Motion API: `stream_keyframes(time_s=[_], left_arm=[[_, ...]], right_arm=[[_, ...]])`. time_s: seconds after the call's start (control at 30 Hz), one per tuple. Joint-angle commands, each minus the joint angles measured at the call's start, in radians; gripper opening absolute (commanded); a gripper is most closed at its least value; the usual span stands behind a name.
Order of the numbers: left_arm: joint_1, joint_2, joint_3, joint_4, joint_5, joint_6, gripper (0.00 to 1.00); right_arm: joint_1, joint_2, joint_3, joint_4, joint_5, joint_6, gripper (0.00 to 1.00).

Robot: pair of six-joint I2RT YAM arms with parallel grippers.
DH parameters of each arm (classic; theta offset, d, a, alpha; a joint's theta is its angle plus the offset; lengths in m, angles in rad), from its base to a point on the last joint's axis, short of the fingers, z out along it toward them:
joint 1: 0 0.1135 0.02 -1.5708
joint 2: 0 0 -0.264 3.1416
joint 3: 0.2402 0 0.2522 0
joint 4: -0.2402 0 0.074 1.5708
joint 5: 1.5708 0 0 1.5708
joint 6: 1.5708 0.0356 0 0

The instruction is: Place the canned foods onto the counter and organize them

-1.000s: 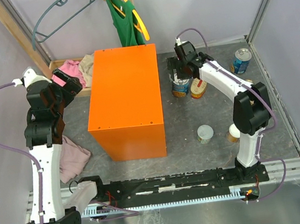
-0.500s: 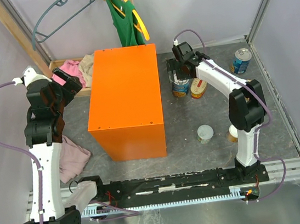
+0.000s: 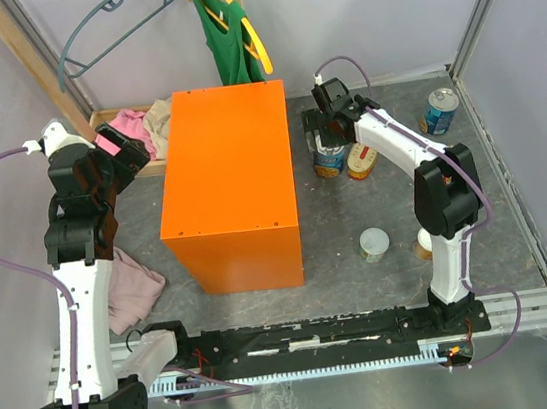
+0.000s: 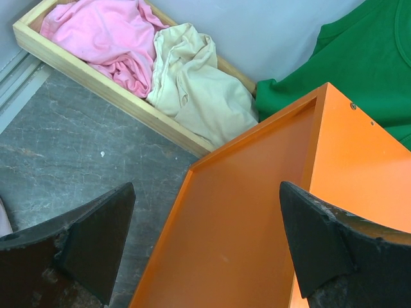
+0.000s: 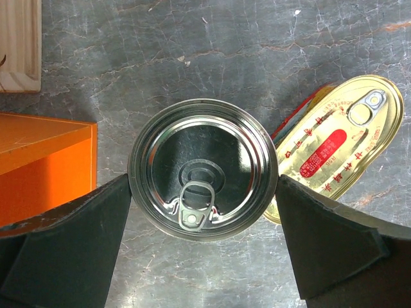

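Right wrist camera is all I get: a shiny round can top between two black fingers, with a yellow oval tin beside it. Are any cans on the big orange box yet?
Observer: No. From above, the orange box has nothing on its flat top.
Operator: Are there more cans around?
Observer: Yes, another blue-labelled can stands alone near the right wall.
Operator: What's the other arm doing?
Observer: The left gripper hangs open and empty beside the box's left side, near a wooden tray.
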Motion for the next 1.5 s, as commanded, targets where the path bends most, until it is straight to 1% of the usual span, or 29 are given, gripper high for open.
stream_keyframes(time_s=[0.0, 0.53, 0.7, 0.77, 0.83, 0.87, 0.9, 0.93, 1.03, 1.07, 1.1, 1.13, 1.17, 1.47], left_arm=[[0.004, 0.000, 0.044, 0.030, -0.008, 0.030, 0.99], [0.003, 0.008, 0.037, 0.028, -0.014, 0.032, 0.99], [0.004, 0.007, 0.024, 0.029, -0.015, 0.030, 0.99], [0.004, 0.006, 0.022, 0.029, -0.017, 0.032, 0.99], [0.003, 0.007, 0.021, 0.030, -0.016, 0.032, 0.99], [0.004, 0.006, 0.021, 0.030, -0.016, 0.032, 0.99], [0.003, 0.007, 0.020, 0.030, -0.017, 0.032, 0.99], [0.004, 0.006, 0.018, 0.032, -0.019, 0.030, 0.99], [0.004, -0.001, 0.002, 0.047, -0.025, 0.018, 1.00], [0.003, -0.004, -0.003, 0.052, -0.028, 0.014, 1.00], [0.004, -0.006, -0.009, 0.056, -0.030, 0.007, 1.00], [0.004, -0.008, -0.016, 0.060, -0.030, 0.001, 1.00], [0.004, -0.011, -0.021, 0.064, -0.032, -0.003, 1.00], [0.004, -0.020, -0.040, 0.093, -0.030, -0.030, 0.99]], right_arm=[[0.002, 0.022, 0.034, 0.024, 0.010, -0.015, 1.00], [0.002, 0.085, 0.034, 0.035, 0.019, -0.023, 1.00], [0.003, 0.102, 0.037, 0.035, 0.013, -0.024, 0.97], [0.003, 0.106, 0.036, 0.034, 0.006, -0.027, 0.94], [0.003, 0.108, 0.034, 0.035, 0.001, -0.035, 0.88], [0.003, 0.108, 0.034, 0.034, 0.000, -0.038, 0.83], [0.003, 0.107, 0.035, 0.030, 0.002, -0.038, 0.75], [0.002, 0.103, 0.037, 0.030, -0.004, -0.044, 0.60], [0.002, 0.076, 0.027, 0.046, -0.029, -0.052, 0.22], [0.003, 0.067, 0.026, 0.046, -0.030, -0.051, 0.12], [0.003, 0.057, 0.029, 0.045, -0.029, -0.051, 0.05], [0.003, 0.048, 0.033, 0.041, -0.026, -0.051, 0.02], [0.002, 0.038, 0.036, 0.039, -0.023, -0.051, 0.01], [0.001, -0.051, 0.065, 0.023, -0.001, -0.038, 0.01]])
